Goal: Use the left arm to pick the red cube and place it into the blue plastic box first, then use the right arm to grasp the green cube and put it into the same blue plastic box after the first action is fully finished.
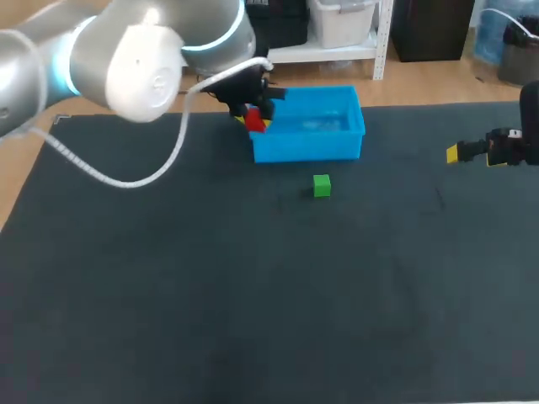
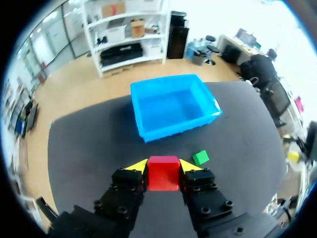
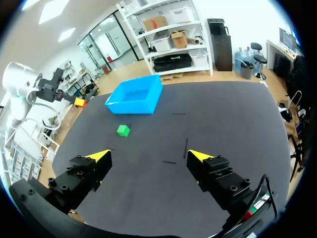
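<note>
Clamping the red cube [image 2: 163, 173], left hand [image 2: 164, 166] hovers by the rectangular blue plastic box [image 2: 171, 130]; right hand [image 3: 149, 155] gapes.

A dark table [image 1: 253, 320] fills most of the head view. Beyond it, a light wooden floor [image 1: 438, 80] carries white shelving [image 2: 130, 37]; bright ceiling panels [image 3: 47, 10] glow overhead.
</note>
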Action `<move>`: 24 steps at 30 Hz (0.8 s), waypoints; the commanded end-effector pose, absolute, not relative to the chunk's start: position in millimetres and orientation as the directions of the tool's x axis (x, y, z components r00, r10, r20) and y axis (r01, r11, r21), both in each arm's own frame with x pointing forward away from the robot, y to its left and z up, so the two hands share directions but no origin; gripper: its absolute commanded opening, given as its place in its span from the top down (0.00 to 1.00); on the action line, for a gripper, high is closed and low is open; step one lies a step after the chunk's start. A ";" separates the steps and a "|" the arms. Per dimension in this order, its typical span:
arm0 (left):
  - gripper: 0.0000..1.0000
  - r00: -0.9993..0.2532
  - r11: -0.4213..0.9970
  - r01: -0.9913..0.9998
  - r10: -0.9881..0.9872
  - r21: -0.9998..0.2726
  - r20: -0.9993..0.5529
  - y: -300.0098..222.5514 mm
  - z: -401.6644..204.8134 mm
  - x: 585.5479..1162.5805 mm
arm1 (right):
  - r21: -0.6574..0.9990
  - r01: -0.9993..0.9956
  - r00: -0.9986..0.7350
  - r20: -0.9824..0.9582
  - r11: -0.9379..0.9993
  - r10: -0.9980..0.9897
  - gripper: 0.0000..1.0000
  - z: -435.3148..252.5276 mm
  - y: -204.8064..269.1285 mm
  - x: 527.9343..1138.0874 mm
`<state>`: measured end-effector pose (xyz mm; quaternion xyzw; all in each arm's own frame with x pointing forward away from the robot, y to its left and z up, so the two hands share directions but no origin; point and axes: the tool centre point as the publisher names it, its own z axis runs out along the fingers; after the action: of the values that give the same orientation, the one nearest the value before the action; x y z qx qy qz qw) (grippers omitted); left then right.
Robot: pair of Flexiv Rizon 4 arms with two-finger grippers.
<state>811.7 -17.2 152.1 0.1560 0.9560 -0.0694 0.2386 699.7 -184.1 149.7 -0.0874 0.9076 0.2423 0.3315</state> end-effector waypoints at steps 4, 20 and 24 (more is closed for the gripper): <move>1.00 -0.683 0.891 0.440 0.247 -0.116 -0.687 2.2 161.9 786.7 | 0.383 -0.321 -0.765 -0.644 0.866 0.001 0.00 149.7 -184.9 699.7; 1.00 -0.597 0.822 0.543 0.233 -0.173 -0.768 1.1 164.3 782.6 | 0.383 -0.321 -0.765 -0.644 0.866 0.001 0.00 149.7 -184.9 699.7; 1.00 -0.596 0.816 0.549 0.232 -0.179 -0.768 -0.3 165.3 785.2 | 0.383 -0.321 -0.765 -0.644 0.866 0.001 0.00 149.7 -184.9 699.7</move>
<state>782.5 -1.2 167.1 0.2167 0.8756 -0.1848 0.3902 699.7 -184.1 149.7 -0.0874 0.9076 0.2423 0.3315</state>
